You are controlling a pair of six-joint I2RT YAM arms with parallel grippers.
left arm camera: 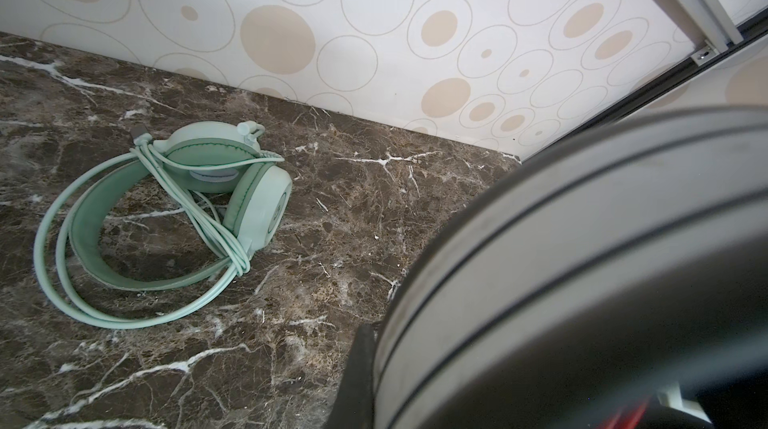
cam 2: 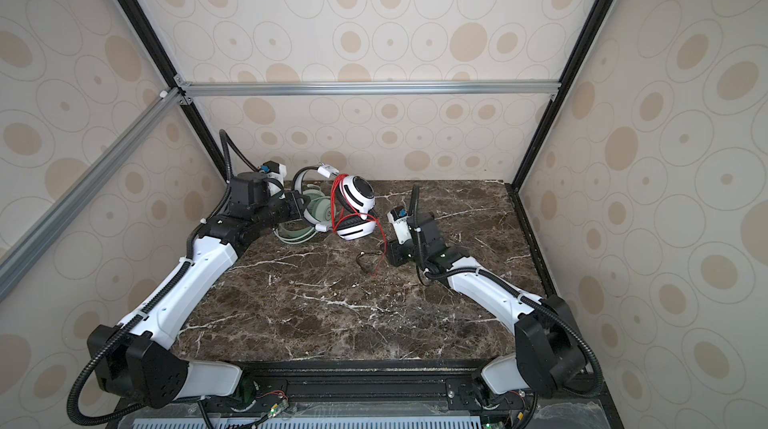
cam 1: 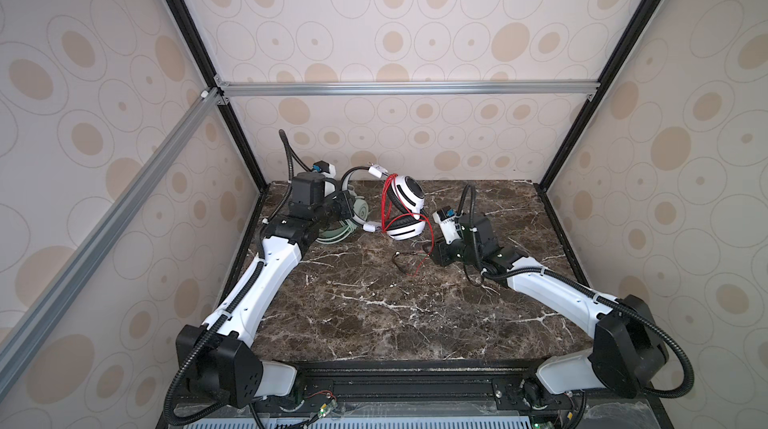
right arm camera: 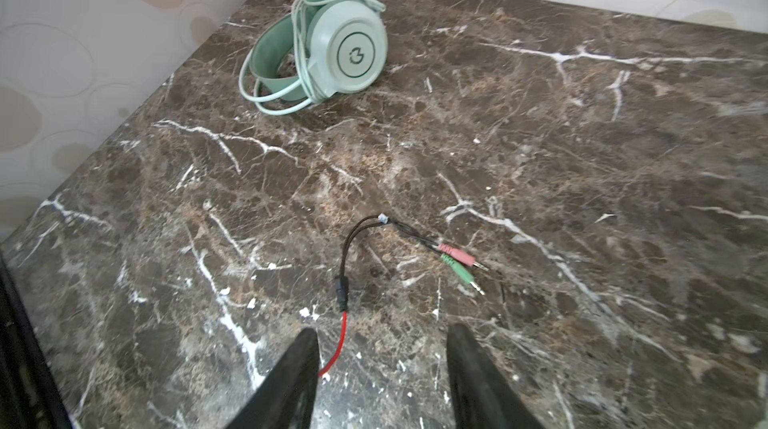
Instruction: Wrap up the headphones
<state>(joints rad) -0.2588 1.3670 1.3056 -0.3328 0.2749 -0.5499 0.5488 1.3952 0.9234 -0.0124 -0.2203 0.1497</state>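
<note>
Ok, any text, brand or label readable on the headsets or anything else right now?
No word or number can be read.
On the mint-green headset: round emblem, a logo without legible letters.
On the white-and-black headset: no text visible.
On the right wrist camera housing: dark print, too small to read.

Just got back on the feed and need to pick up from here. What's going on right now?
The left gripper, shut, seems to hold the white-and-black headset up by its headband at the back of the table. Its red cable is partly looped around it; the loose end with the pink and green plugs lies on the marble. The right gripper hangs open over that end, gripping nothing. The mint-green headset lies beside, its pale green cable wound around it.
</note>
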